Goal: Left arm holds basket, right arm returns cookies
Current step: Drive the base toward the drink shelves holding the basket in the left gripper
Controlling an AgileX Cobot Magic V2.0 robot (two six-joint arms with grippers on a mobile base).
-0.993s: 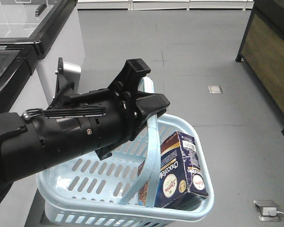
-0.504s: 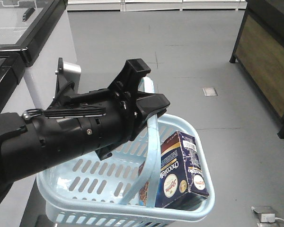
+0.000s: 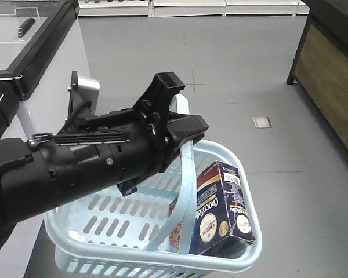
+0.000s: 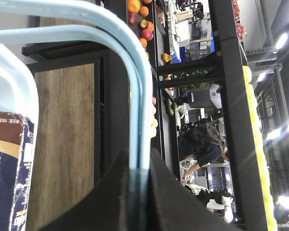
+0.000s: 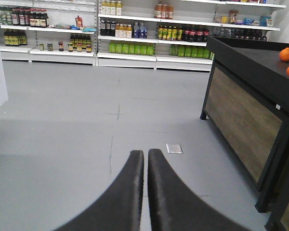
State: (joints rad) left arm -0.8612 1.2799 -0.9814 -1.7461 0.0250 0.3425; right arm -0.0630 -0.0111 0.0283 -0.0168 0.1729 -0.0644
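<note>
The light blue basket (image 3: 245, 184) hangs from its hoop handle (image 3: 187, 174) above the grey floor. My left gripper (image 3: 182, 124), on the thick black arm, is shut on the top of the handle. In the left wrist view its fingers (image 4: 166, 192) clamp the handle (image 4: 140, 96). The navy and maroon cookies box (image 3: 221, 209) stands upright inside the basket at its right end, and it also shows in the left wrist view (image 4: 7, 163). My right gripper (image 5: 145, 153) is shut and empty, pointing over bare floor. It is out of the front view.
A glass-topped freezer cabinet (image 3: 29, 40) stands at the left. A black stand with wooden sides (image 3: 330, 75) is at the right and carries oranges (image 5: 287, 54). Shelves of bottles (image 5: 135, 31) line the far wall. A metal floor plate (image 3: 262, 121) lies ahead.
The background has shifted in the front view: the floor plate sits lower and the white adapter at lower right is gone. The left arm, basket and box keep their places.
</note>
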